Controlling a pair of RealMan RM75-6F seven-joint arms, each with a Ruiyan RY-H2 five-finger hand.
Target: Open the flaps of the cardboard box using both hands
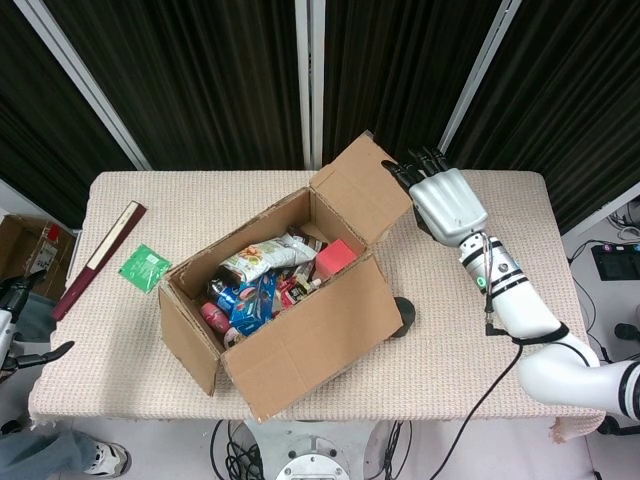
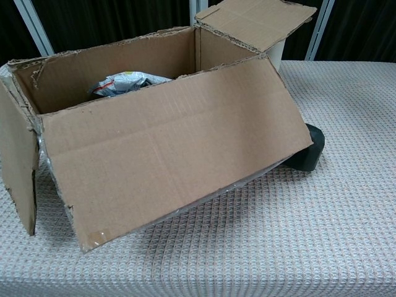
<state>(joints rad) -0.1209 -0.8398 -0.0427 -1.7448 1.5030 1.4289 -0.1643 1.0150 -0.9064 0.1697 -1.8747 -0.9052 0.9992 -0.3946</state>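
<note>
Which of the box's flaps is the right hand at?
The far-right end flap, raised and folded outward beside the right hand. The front flap and left end flap hang down, away from it.

No text can be read; print on the packets (image 1: 255, 262) inside the cardboard box (image 1: 300, 340) seems too small.

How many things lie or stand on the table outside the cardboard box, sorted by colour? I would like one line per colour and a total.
Green: 1, the flat packet
Dark red: 1, the long folded fan
Black: 1, the round object beside the box
White: 1, the cylinder, mostly hidden behind the flap
Total: 4
</note>
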